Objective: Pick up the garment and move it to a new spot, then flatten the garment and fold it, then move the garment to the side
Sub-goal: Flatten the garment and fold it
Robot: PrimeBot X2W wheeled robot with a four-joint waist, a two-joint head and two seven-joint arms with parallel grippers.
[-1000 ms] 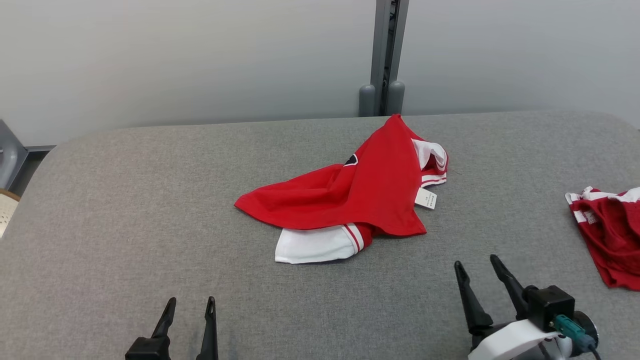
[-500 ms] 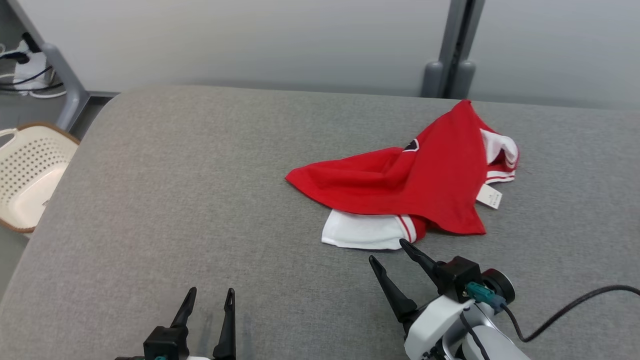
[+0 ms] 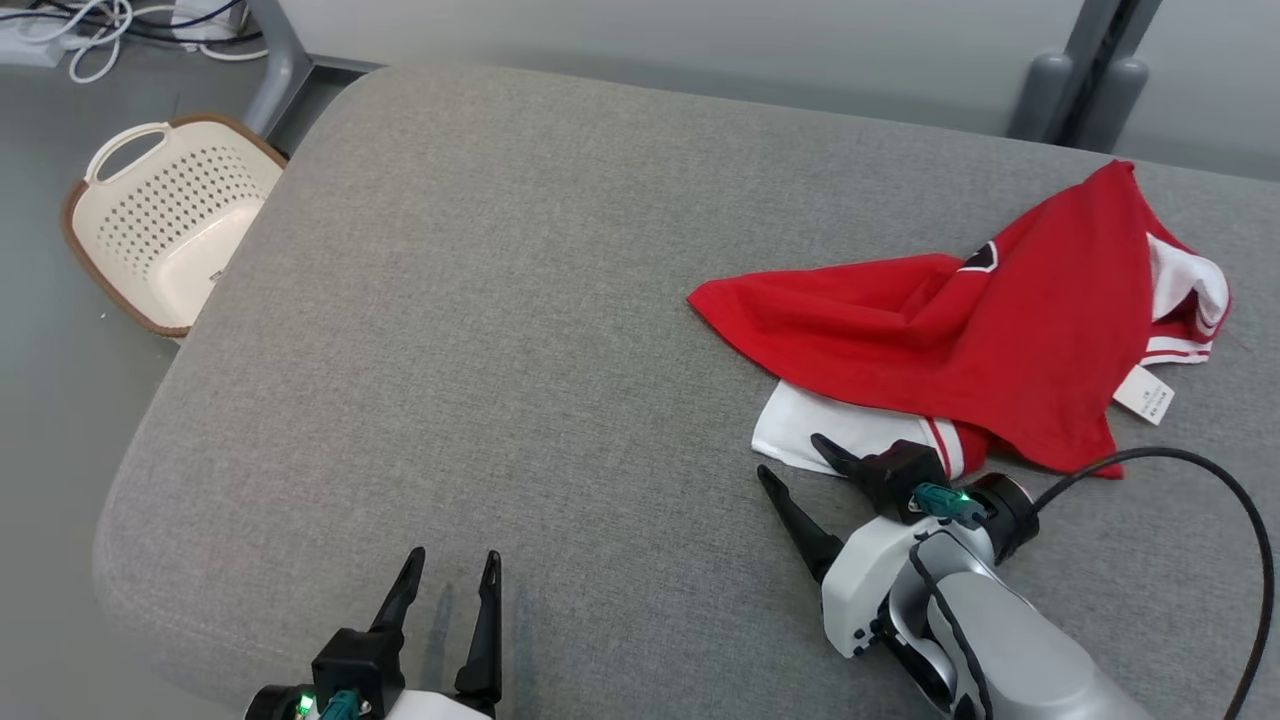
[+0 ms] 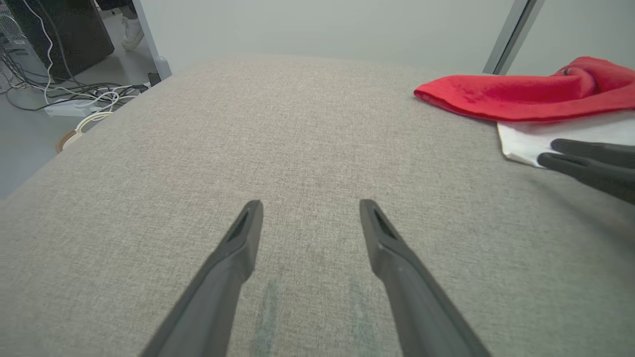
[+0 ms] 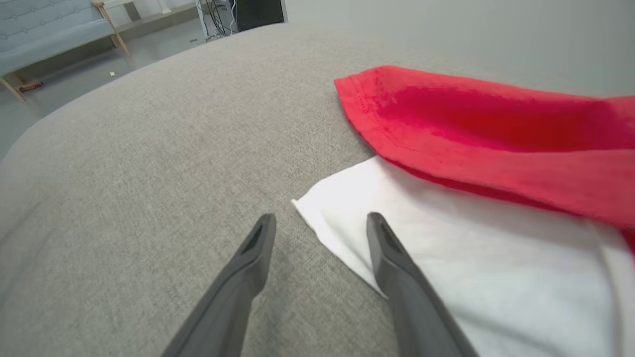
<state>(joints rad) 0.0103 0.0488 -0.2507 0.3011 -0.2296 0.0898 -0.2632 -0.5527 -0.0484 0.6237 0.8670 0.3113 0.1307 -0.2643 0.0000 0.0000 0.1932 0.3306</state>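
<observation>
Garment [image 3: 1000,340]: a red shirt with white sleeves. We find it crumpled on the right part of the surface [image 3: 500,350], toward the far edge. The red body is bunched in folds on top. One white sleeve [image 3: 850,435] spreads flat from under its near edge.

Surface: grey woven top with a rounded corner at our left.

Basket [image 3: 170,200]: cream plastic with a brown rim, perforated walls and a loop handle. It stands on the floor [image 3: 60,400] just beside the surface's left corner, which hides part of it. Inside we make out the pale wall and bottom, and one tiny mark we cannot identify.

Right forearm [image 3: 980,630]: pale grey, entering at lower right and angled up and leftward toward the white sleeve. A black cable [image 3: 1200,470] loops from its wrist off to the right.

Right pincer [image 3: 790,455]: held low, fingers spread wide, gripping nothing. In the right wrist view [image 5: 321,218] one finger lies over the sleeve's corner and the other over bare surface, so the jaws straddle the sleeve's edge. We cannot tell whether they touch the cloth.

Left pincer [image 3: 455,555]: at lower left, pointing away over bare surface. Its fingers are wide apart [image 4: 311,203] and hold nothing, well apart from the shirt.

Tag [image 3: 1143,395]: white paper at the red body's right edge, lying on the surface.
</observation>
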